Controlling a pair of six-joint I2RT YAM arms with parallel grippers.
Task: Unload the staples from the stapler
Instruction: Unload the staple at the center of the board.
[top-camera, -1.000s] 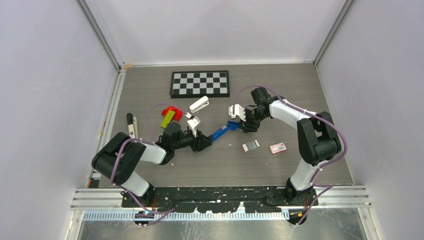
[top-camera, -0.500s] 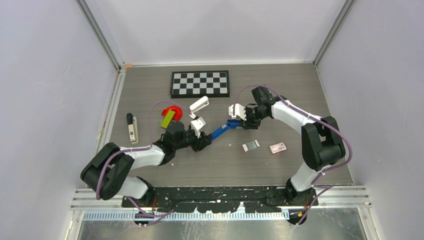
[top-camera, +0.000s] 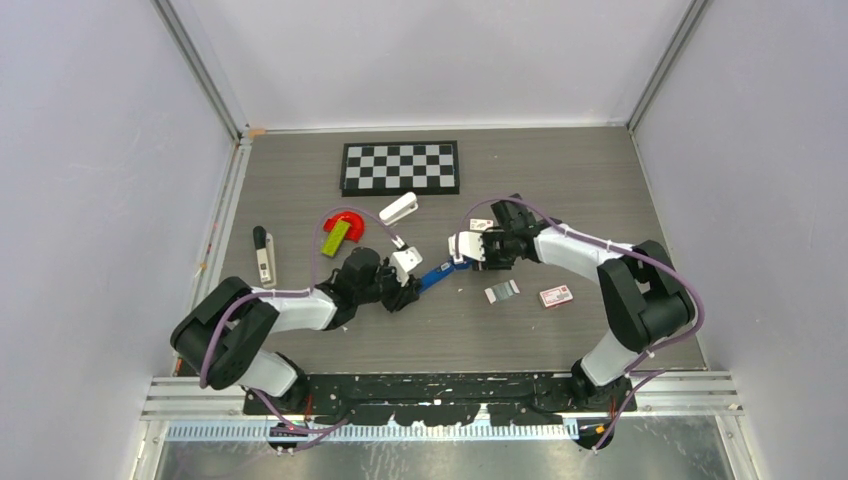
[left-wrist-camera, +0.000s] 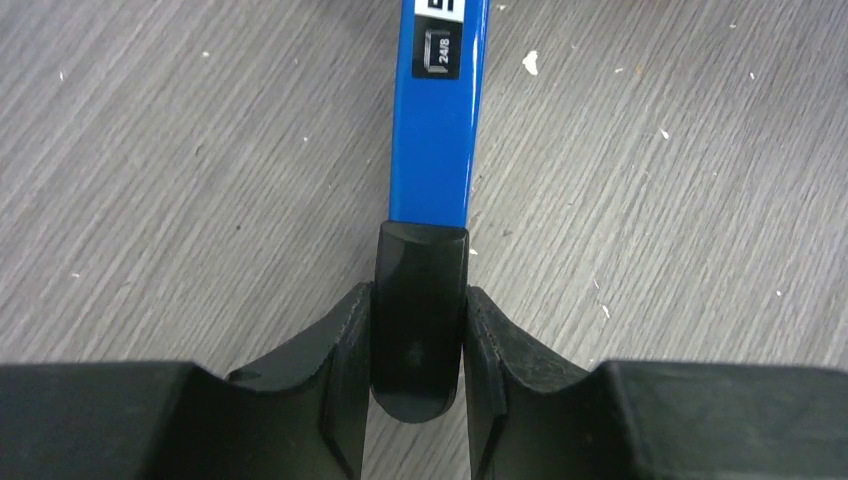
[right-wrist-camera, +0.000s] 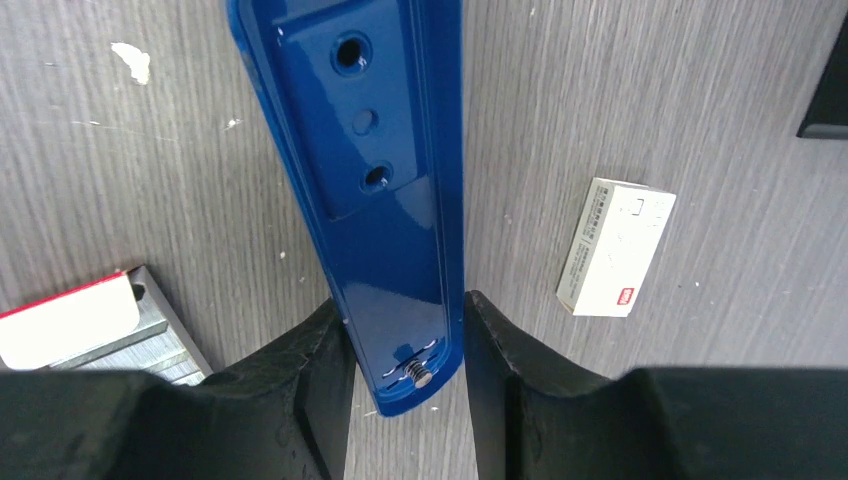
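The left arm (top-camera: 300, 305) and right arm (top-camera: 575, 245) stretch low and inward, jaws facing each other. Each pair of jaws pinches one end of the stapler (top-camera: 437, 272) spanning between them.

The table (top-camera: 450, 335) toward its near edge gives open passage. Right of the stapler (top-camera: 437, 273), a staple strip (top-camera: 502, 291) and small box (top-camera: 556, 296) block the way.

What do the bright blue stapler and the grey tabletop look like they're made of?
Bright blue stapler: likely glossy moulded plastic, maybe painted metal; it mirrors highlights around neat recessed holes. Its black end cap: matte plastic, seemingly. Grey tabletop: probably matte wood-grain laminate, judging by its streaky grain.
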